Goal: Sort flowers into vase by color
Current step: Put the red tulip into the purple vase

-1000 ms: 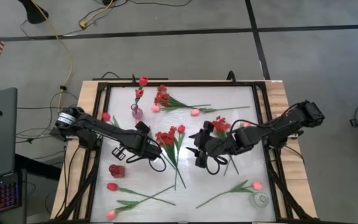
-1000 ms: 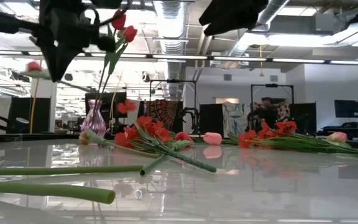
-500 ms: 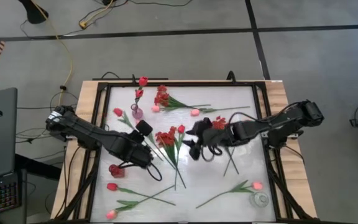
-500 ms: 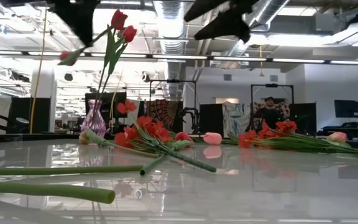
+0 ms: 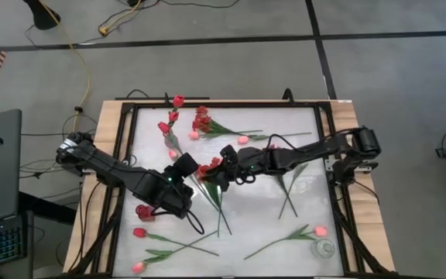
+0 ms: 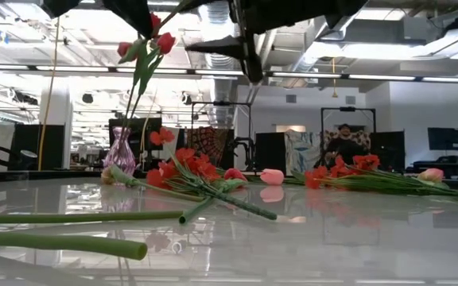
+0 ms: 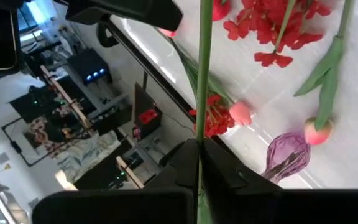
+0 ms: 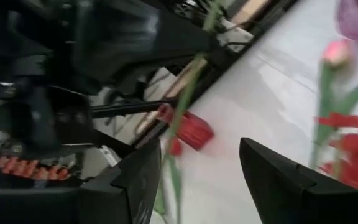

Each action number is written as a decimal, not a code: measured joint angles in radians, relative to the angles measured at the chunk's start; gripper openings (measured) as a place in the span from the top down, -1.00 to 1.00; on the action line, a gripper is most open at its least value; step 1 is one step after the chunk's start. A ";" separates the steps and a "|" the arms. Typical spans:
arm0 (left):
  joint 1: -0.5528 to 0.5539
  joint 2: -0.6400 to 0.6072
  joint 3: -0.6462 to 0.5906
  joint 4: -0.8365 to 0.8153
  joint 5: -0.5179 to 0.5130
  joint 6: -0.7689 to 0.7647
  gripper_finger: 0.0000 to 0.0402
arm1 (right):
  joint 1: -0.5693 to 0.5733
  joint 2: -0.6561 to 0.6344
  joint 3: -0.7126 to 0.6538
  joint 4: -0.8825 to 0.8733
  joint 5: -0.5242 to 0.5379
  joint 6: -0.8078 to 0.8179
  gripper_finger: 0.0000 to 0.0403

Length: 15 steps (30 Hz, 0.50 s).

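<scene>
My left gripper is shut on the thin green stem of a pinkish-red tulip, left of the table's middle. The tulip's head stands high, close to the purple vase, which has two red tulips upright in it. My right gripper hangs open just right of the left one, above a spray of red blossoms. In the right wrist view the held stem passes between the open fingers; whether they touch it, I cannot tell. My left gripper pinches the tulip's stem at its middle part between its two fingers. The stem runs straight on from the fingertips, slanting toward the far edge. The flower is lifted clear of the table, head uppermost beside the purple vase.
Loose flowers lie on the white table: red sprays, pink tulips, a red tulip. A small red vase stands near left, a clear glass vase near right. A black frame borders the table.
My left gripper has risen and turned, swinging the held tulip's head from near the left edge toward the purple vase. My right gripper has moved toward the table's left, rolled, and come close beside the left gripper, staying open.
</scene>
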 joint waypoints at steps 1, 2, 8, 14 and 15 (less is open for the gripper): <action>-0.001 0.000 0.000 0.000 -0.002 0.001 1.00 | 0.000 0.003 0.000 0.014 0.000 0.000 -0.21; -0.002 0.000 0.000 0.000 -0.004 0.005 1.00 | 0.000 0.008 0.001 0.019 0.000 0.000 -0.21; -0.002 0.000 0.000 0.033 -0.012 0.030 1.00 | -0.005 0.018 0.000 0.071 0.000 -0.001 -0.21; 0.013 0.000 0.000 0.090 -0.043 0.075 1.00 | -0.011 0.018 0.000 0.084 0.000 -0.012 -0.21; 0.015 0.000 -0.001 0.102 -0.053 0.085 1.00 | -0.013 0.018 0.000 0.085 0.000 -0.013 -0.21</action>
